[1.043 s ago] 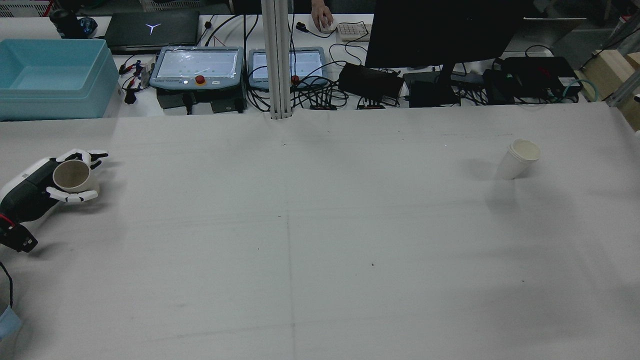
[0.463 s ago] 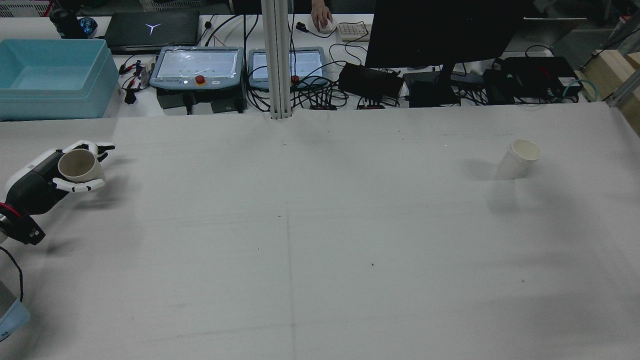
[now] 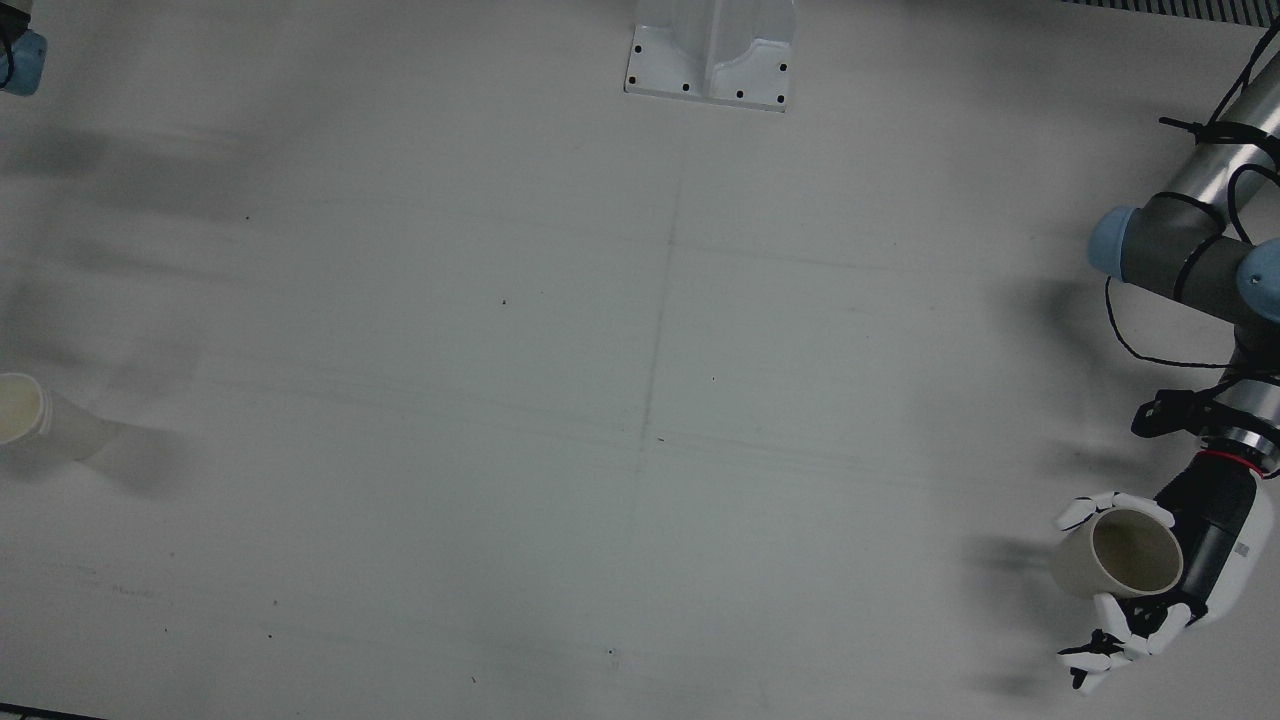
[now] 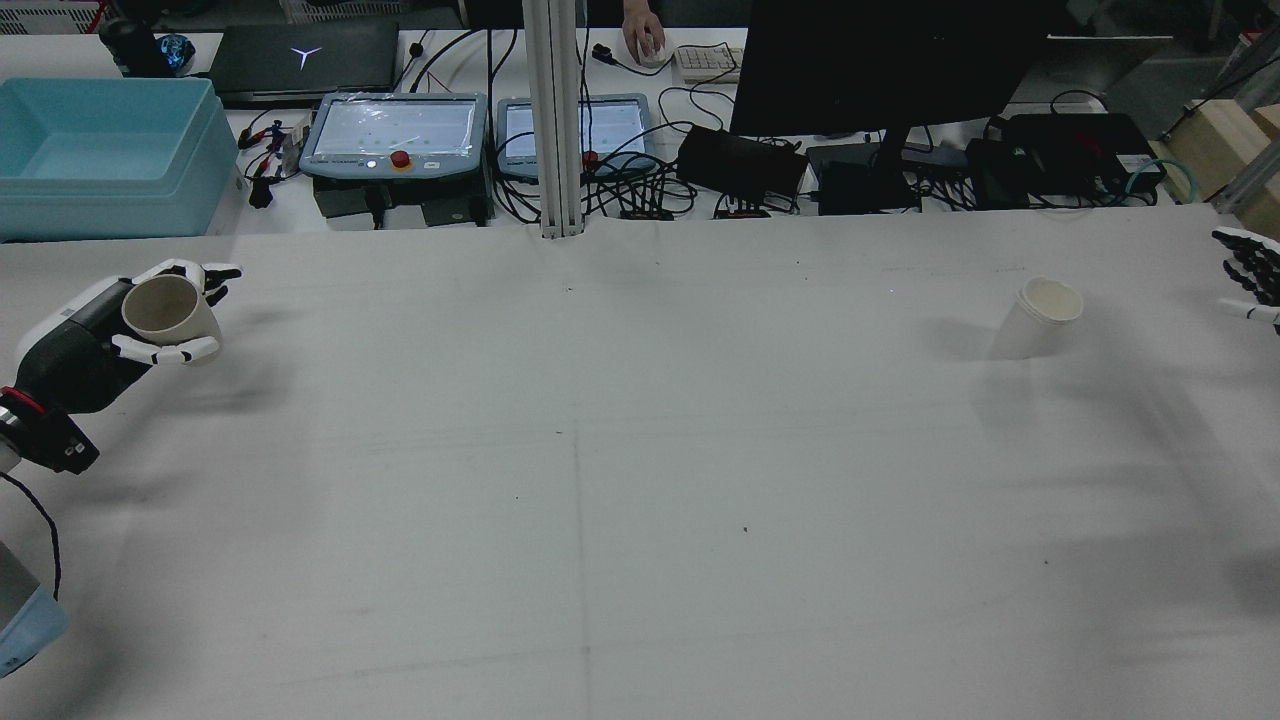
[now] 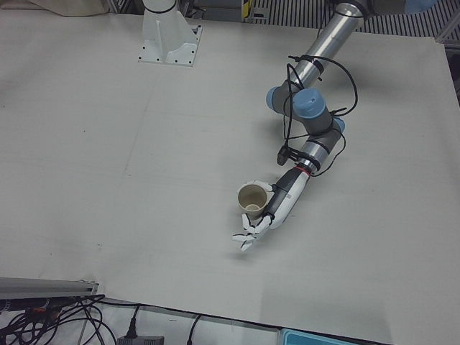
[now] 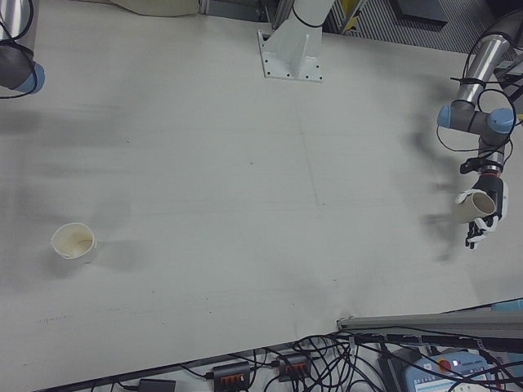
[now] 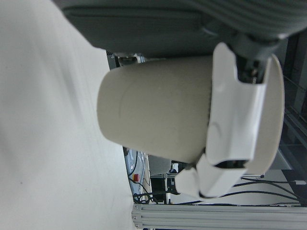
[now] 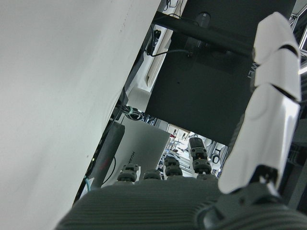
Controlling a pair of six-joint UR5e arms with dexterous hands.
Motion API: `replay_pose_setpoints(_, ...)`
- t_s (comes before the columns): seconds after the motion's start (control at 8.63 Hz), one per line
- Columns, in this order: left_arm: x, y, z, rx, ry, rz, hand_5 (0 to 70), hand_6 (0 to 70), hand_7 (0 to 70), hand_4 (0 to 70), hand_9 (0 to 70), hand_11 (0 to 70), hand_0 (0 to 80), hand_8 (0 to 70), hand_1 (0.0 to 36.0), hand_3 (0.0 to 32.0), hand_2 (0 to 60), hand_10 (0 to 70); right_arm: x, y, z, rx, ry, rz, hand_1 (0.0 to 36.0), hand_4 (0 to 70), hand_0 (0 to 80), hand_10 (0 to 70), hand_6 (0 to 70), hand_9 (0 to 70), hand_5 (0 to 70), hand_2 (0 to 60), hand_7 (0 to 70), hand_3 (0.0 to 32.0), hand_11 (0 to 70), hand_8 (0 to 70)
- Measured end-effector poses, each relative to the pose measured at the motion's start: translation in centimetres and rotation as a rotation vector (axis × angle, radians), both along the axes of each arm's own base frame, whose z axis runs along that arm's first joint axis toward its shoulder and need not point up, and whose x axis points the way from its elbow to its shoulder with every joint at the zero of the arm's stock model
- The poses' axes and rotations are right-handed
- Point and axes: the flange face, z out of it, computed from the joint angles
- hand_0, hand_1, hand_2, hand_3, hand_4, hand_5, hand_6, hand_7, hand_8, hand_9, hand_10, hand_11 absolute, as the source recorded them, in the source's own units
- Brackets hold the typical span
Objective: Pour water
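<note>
Cup (image 4: 165,315) gripped in your left hand (image 4: 95,335), lifted off the counter (image 4: 640,480) at far left of the rear view. Second cup (image 4: 1040,315) stands far right. Right hand (image 4: 1250,280) empty, fingers spread. Next: reach for the second cup with the right hand, tilt the held one over that cup.

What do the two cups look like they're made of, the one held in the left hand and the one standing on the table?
The held cup in the left robot hand looks like matte off-white paper: dull wall, thin rolled rim, no gloss. The standing cup appears the same, though its doubled rim suggests two nested cups. Paper is likely, not certain.
</note>
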Motion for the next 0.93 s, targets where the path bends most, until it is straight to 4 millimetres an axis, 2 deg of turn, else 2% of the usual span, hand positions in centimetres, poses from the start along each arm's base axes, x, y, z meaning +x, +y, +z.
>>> replay_pose_setpoints(0.12, -0.3, 0.0, -0.6, -0.001, 0.012, -0.002, 70.0, 12.5, 25.9, 70.0, 7.5, 8.9, 74.2, 9.4, 36.0, 0.0, 60.0, 4.6, -3.1, -2.0, -0.5, 0.025, 0.009, -0.037, 18.6, 2.3, 49.9, 1.9, 1.4, 0.2, 16.6, 11.5, 8.2, 0.0, 4.7, 0.9)
replay_pose_setpoints(0.23, -1.1, 0.0, -0.9, -0.002, 0.019, -0.01, 70.0, 12.4, 25.8, 70.0, 7.5, 8.7, 73.0, 9.5, 36.0, 0.0, 60.0, 4.5, -6.2, -3.1, -0.9, 0.044, 0.012, -0.062, 18.6, 0.4, 49.8, 1.7, 0.6, 0.1, 16.3, 10.7, 7.6, 0.0, 4.4, 0.8)
replay_pose_setpoints(0.35, -2.1, 0.3, -0.8, -0.004, 0.021, -0.02, 70.0, 12.4, 25.7, 70.0, 7.3, 8.6, 73.0, 9.4, 36.0, 0.0, 60.0, 4.4, -8.6, -3.4, -1.2, 0.053, 0.012, -0.084, 18.7, 0.5, 49.8, 1.6, 0.6, 0.1, 16.2, 10.9, 7.7, 0.0, 4.3, 0.8)
replay_pose_setpoints(0.58, -3.6, 0.5, -0.6, -0.006, 0.021, -0.037, 70.0, 12.3, 25.6, 70.0, 7.4, 8.6, 74.0, 9.4, 36.0, 0.0, 60.0, 4.4, -11.5, -3.4, -1.5, 0.066, 0.024, -0.123, 19.9, 2.1, 50.9, 2.4, 1.9, 0.5, 17.5, 12.5, 9.6, 0.0, 5.5, 1.5)
replay_pose_setpoints(0.7, -4.0, 0.5, -0.5, -0.006, 0.021, -0.043, 70.0, 12.3, 25.6, 70.0, 7.3, 8.5, 74.7, 9.3, 36.0, 0.0, 60.0, 4.3, -12.5, -3.4, -1.7, 0.071, 0.035, -0.138, 21.2, 4.2, 51.5, 3.2, 3.3, 1.4, 18.9, 16.3, 11.0, 0.0, 6.7, 2.1)
replay_pose_setpoints(0.93, -4.4, 0.4, -0.5, -0.003, 0.024, -0.048, 70.0, 12.4, 25.9, 70.0, 7.5, 8.6, 76.4, 9.4, 36.0, 0.0, 60.0, 4.4, -14.2, -3.4, -2.2, 0.083, 0.043, -0.139, 22.3, 7.9, 52.1, 4.7, 5.4, 4.0, 20.9, 19.2, 13.6, 0.0, 8.9, 3.7)
